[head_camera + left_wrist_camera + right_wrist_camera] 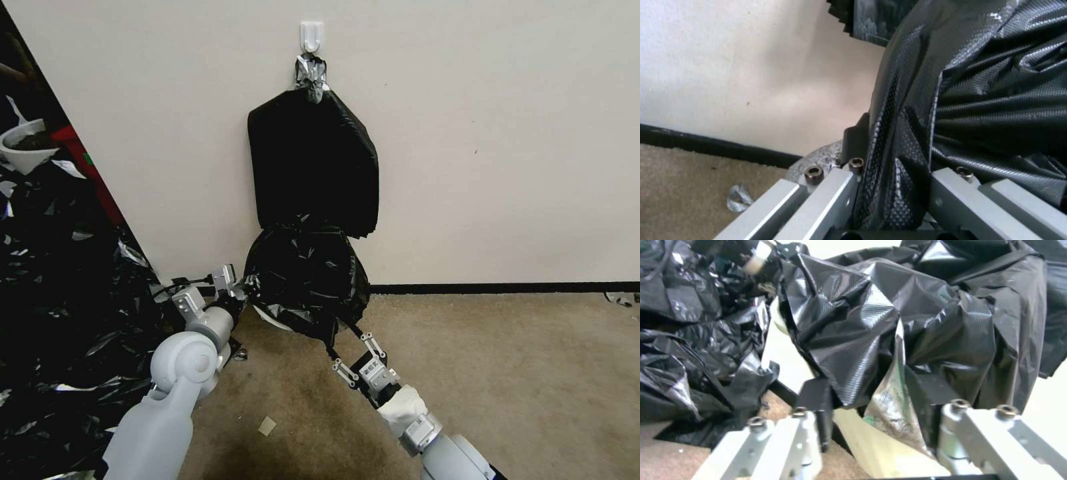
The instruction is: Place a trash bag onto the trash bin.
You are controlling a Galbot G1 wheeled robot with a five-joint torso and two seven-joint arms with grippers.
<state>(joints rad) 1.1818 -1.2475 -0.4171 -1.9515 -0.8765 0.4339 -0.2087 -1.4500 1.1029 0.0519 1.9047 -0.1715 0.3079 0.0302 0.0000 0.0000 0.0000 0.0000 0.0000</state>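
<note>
The trash bag [307, 273], glossy black film, is draped over the trash bin [277, 320], which stands on the carpet against the wall; only a cream sliver of the bin peeks out under the film. My left gripper [248, 287] is at the bag's left edge. In the left wrist view it [893, 160] is shut on a taut fold of the bag [987, 100]. My right gripper [339, 339] is at the bag's lower right. In the right wrist view it [871, 396] is part open around the bag's [889, 323] hanging hem, not yet pinching it.
A flat stack of black bags [313, 160] hangs from a white wall hook [311, 33] just above the bin. A big heap of black plastic [60, 300] fills the left, with a white pot [27, 150] behind it. Open carpet [520, 373] lies to the right.
</note>
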